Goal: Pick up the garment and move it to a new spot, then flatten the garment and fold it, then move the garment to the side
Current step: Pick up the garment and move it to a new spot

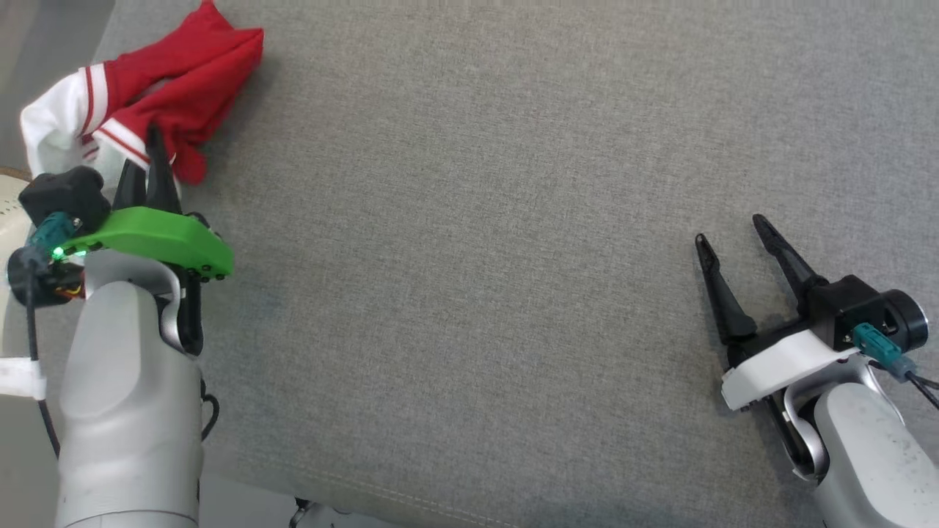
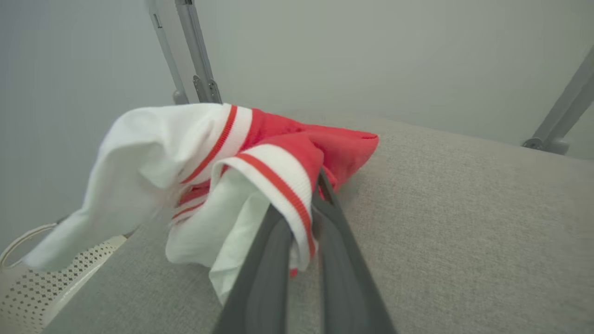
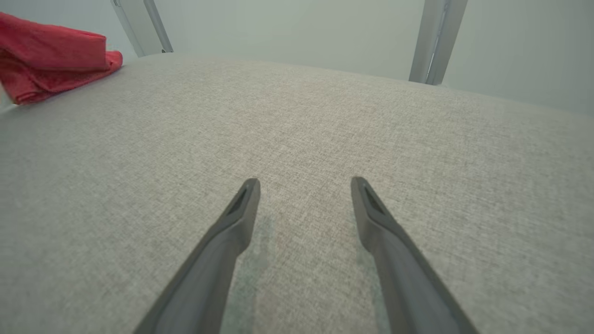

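Observation:
A red and white garment [image 1: 158, 84] with striped trim lies bunched at the far left corner of the grey fabric surface [image 1: 477, 257], its white part hanging over the left edge. My left gripper [image 1: 150, 158] is shut on the garment's striped white hem [image 2: 283, 185], the cloth pinched between the two dark fingers. In the right wrist view the garment's red part [image 3: 51, 60] lies at the upper left. My right gripper [image 1: 730, 235] stands open low over the bare surface at the right, nothing between its fingers [image 3: 241, 208].
A white perforated basket [image 2: 41, 278] sits below the surface's left edge. Grey metal frame legs [image 2: 195, 51] stand behind the surface, and another [image 3: 434, 41] rises at the far side. The surface's front edge [image 1: 330, 499] runs along the bottom.

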Available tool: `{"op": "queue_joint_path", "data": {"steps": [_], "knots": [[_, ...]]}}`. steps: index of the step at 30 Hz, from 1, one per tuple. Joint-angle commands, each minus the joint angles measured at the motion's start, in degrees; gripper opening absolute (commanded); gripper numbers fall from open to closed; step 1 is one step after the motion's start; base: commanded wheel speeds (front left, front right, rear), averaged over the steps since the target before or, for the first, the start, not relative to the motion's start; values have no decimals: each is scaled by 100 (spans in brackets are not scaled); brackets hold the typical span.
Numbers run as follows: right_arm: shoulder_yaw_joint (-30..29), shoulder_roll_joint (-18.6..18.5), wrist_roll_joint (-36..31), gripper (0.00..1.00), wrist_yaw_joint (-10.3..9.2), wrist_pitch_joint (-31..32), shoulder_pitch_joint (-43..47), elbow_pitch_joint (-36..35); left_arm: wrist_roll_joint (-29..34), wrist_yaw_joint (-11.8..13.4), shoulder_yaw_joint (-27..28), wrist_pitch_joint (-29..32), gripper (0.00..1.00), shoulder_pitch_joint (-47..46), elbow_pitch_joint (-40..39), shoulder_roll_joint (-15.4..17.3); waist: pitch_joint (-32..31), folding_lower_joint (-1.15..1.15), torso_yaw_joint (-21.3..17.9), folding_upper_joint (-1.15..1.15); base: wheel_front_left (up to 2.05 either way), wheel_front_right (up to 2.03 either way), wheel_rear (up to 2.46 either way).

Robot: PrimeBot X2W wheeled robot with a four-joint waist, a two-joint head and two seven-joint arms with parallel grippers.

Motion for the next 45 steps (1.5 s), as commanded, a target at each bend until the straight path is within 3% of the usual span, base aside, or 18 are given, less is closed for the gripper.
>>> {"op": "queue_joint_path", "data": {"steps": [1,7,13,15,18,28,34,35,36,37,45], "knots": [[9,75,42,100,-4,-19,68,93,82,-40,-154,-2,0,96,-246,-69,-264,0,124,0,0,0,0],[-16,304,84,100,-4,-29,19,176,-16,-81,-1252,-1,0,208,-1152,-244,-511,0,120,0,0,0,0],[-107,447,114,100,-4,-26,58,135,-662,-79,-2758,-1,0,288,-1825,-267,-630,0,3,0,0,0,0],[-72,553,110,100,-4,-27,-29,134,-982,-79,-3427,-1,0,305,-2010,-259,-657,0,-204,0,0,0,0],[-63,606,118,100,-4,-26,-92,127,-1115,-79,-3704,-1,0,308,-2092,-258,-659,0,-410,0,0,0,0],[-116,925,124,100,-4,-26,-208,98,-1388,-80,-4646,-1,0,-6,-2587,-259,-616,0,-1687,0,0,0,0],[-203,989,174,100,-4,-28,-205,117,-1449,55,-4787,0,0,-142,-2644,-251,-587,0,-2164,0,0,0,0],[-209,995,166,100,-4,-27,-189,121,-1482,92,-4772,-1,11,-120,-2574,-249,-589,0,-2185,0,0,0,0],[-223,1000,164,100,-4,-28,-181,120,-1463,128,-4750,-2,49,-106,-2529,-255,-588,0,-2193,0,0,0,0],[-252,1003,155,100,-4,-27,-168,115,-1442,150,-4738,0,100,-52,-2419,-253,-593,0,-2180,0,0,0,0],[-234,986,107,100,-3,-27,-69,108,-1383,223,-4278,0,100,516,-1982,-258,-810,0,-1706,0,0,0,0]]}}
